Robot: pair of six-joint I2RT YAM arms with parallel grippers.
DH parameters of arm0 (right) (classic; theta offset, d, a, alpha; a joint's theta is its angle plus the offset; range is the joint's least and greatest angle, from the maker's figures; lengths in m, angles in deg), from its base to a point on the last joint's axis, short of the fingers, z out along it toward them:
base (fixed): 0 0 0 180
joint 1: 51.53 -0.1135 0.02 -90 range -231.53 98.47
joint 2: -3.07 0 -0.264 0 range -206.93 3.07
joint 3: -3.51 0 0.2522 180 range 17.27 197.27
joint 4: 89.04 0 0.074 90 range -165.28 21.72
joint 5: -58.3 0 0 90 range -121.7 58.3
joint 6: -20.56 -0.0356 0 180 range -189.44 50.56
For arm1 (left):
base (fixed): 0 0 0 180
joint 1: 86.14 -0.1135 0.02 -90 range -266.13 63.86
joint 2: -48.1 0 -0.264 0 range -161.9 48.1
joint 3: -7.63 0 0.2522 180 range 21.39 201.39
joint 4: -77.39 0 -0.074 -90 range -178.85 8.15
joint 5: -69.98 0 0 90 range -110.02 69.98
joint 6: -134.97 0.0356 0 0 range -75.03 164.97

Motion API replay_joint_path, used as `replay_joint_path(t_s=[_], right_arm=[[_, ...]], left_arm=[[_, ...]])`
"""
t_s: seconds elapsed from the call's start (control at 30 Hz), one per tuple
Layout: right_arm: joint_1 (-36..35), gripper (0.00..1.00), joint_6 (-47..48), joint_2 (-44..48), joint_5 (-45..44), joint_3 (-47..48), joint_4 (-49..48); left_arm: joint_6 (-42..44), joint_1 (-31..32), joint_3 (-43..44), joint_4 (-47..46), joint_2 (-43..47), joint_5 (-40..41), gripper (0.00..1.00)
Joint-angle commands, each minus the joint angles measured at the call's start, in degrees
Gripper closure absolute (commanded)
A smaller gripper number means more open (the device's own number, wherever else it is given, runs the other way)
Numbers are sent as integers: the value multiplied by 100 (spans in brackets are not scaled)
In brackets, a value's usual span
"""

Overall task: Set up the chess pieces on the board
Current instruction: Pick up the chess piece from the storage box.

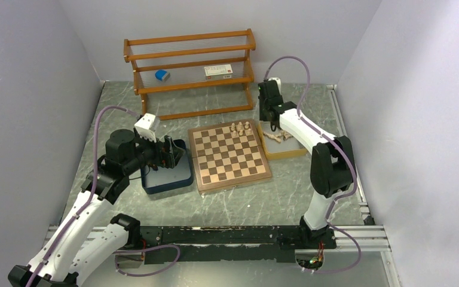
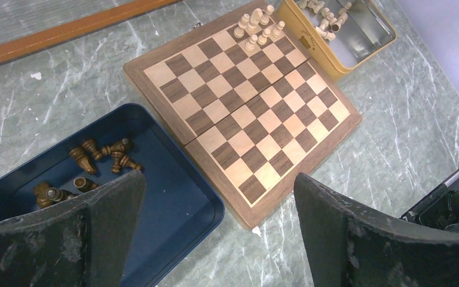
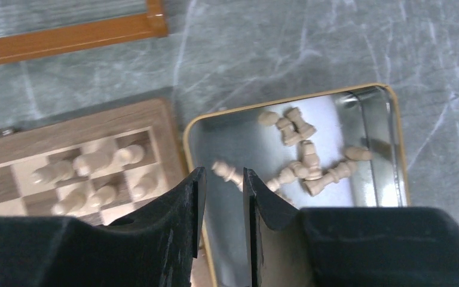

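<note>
Chessboard (image 1: 230, 156) mid-table; cream chessmen (image 1: 239, 127) bunched at its far right corner, more loose in yellow tray (image 3: 287, 100) beside. Right gripper (image 3: 222, 179) hovers there, jaws narrowly parted, empty. Left gripper (image 2: 215, 179) spread wide above navy tray (image 2: 173, 179). We would straddle one lone piece, pinch its stem squarely.

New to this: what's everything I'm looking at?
chessboard: one, brown-and-tan, mid-table
cream pieces: about six, board's far right
yellow tray: one, right of board
more cream pieces: several, lying in yellow tray
navy tray: one, left of board
dark pieces: several, brown, in navy tray
shelf: one, orange wood, behind board
blue object, white box: one each, on shelf
table: one, grey marbled
left gripper: black, wide open, over navy tray
right gripper: black, narrowly open, empty, over yellow tray
</note>
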Motion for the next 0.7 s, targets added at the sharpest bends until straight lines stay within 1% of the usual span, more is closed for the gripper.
replay_joint_path(t_s=[0.0, 0.13, 0.2, 0.33, 0.5, 0.67], right_arm=[[372, 67, 182, -38, -218, -312, -685], [718, 68, 198, -301, 55, -432, -1015], [813, 69, 245, -441, 46, -425, -1112], [925, 71, 386, -610, 347, -675, -1659], [954, 72, 536, -831, 614, -837, -2132], [952, 70, 624, -1007, 579, -913, -2457]], left_arm=[[57, 26, 48, -25, 11, 19, 1], [51, 26, 26, -87, 53, -27, 1], [59, 26, 37, -82, 51, -11, 2], [66, 26, 80, -20, 91, 154, 1], [60, 22, 59, -33, 103, 154, 1], [69, 24, 58, -51, 84, 124, 1]])
